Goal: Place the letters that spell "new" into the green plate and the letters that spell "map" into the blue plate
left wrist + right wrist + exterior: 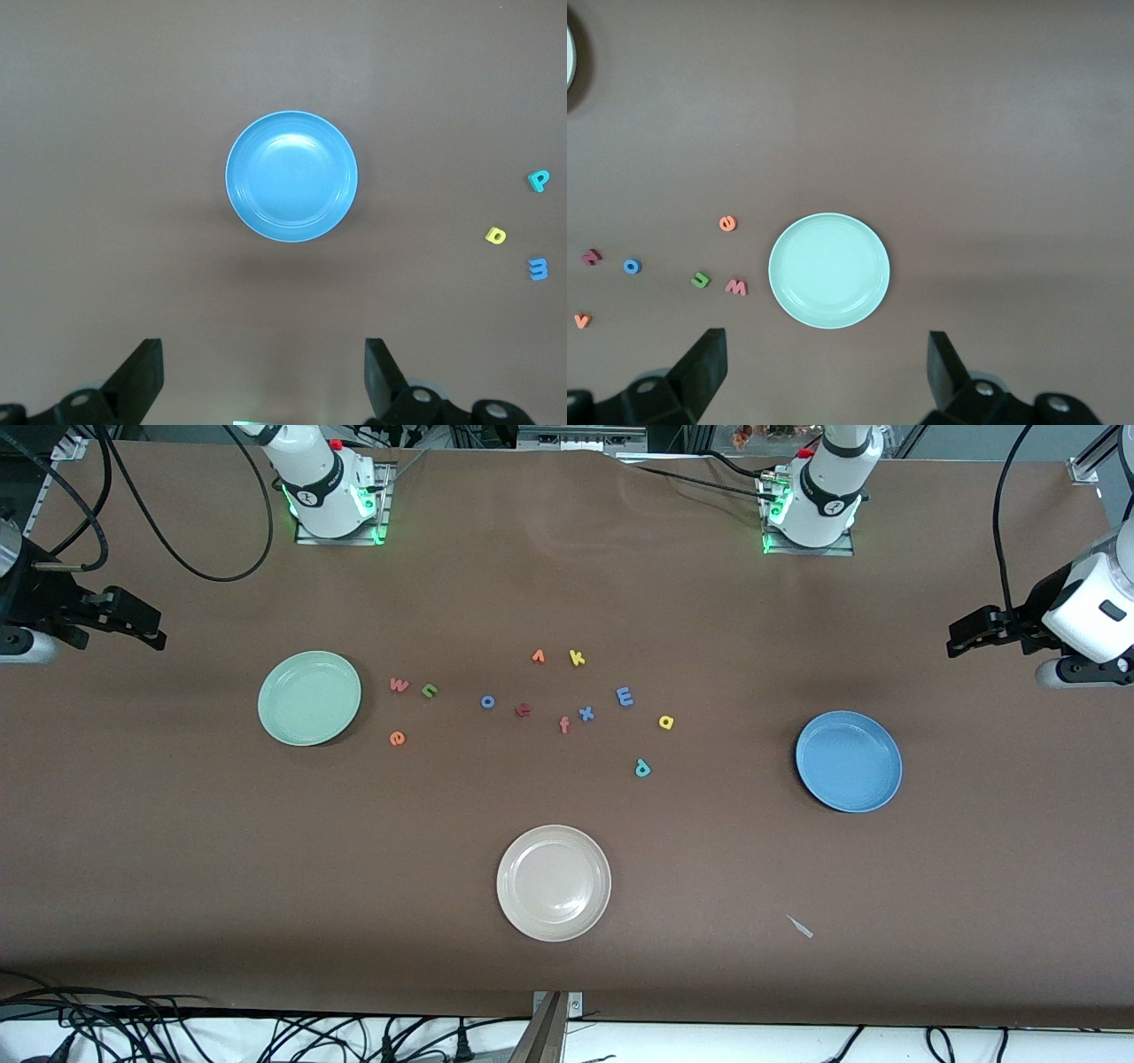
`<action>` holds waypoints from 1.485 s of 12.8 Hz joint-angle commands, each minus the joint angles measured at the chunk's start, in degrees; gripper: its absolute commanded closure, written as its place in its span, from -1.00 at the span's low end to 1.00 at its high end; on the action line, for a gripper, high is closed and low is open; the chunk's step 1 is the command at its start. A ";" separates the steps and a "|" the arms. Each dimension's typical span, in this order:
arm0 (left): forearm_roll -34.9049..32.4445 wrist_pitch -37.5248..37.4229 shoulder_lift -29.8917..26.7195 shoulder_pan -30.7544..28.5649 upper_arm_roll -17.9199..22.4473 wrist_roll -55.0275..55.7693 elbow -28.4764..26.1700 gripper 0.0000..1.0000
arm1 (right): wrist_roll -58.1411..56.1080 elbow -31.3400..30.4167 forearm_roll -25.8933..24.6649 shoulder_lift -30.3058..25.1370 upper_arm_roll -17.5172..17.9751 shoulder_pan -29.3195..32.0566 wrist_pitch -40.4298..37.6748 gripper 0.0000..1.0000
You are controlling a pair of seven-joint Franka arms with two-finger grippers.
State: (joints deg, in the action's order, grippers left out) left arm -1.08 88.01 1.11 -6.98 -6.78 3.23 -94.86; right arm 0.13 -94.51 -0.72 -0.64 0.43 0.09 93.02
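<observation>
Letters, 12 tiny foam ones, lie mid-table between my round mint-green plate and round blue plate. Left gripper and right gripper hang wide open, empty, over the table's ends.

A brown tabletop covers nearly the whole scene, its covering slightly wrinkled along the edge farthest from the front camera; black cables tangle over a white floor strip below the nearest edge; a small metal bracket sits at that edge; light falls evenly, with soft shadows
</observation>
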 commanded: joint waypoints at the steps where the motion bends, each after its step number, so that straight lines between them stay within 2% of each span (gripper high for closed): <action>1: 1.61 0.50 -0.31 -0.32 -0.07 -1.12 -0.24 -1.00 | 0.49 0.02 0.11 -0.24 0.18 0.35 -0.30 -0.99; 12: 1.61 0.50 -0.14 -0.32 -0.07 -1.12 -0.24 -1.00 | 0.40 0.02 0.11 -0.24 0.18 0.35 -0.30 -0.99; 16: 1.96 0.59 3.98 0.65 -0.16 -1.03 0.90 -1.00 | 0.40 -0.06 0.11 -0.24 0.18 0.35 -0.30 -0.99; 18: 1.62 0.76 11.78 1.52 -0.60 -0.51 2.30 -1.00 | 0.40 -0.06 0.11 -0.24 0.18 0.35 -0.30 -0.99; 19: 2.22 0.76 13.55 3.01 -0.95 -0.42 3.88 -1.00 | 0.40 -0.06 0.11 -0.24 0.18 0.35 -0.30 -0.99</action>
State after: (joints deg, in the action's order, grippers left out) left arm -0.59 88.86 8.75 -5.98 -7.38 3.12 -94.95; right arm 0.13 -94.55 -0.72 -0.61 0.43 0.10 93.02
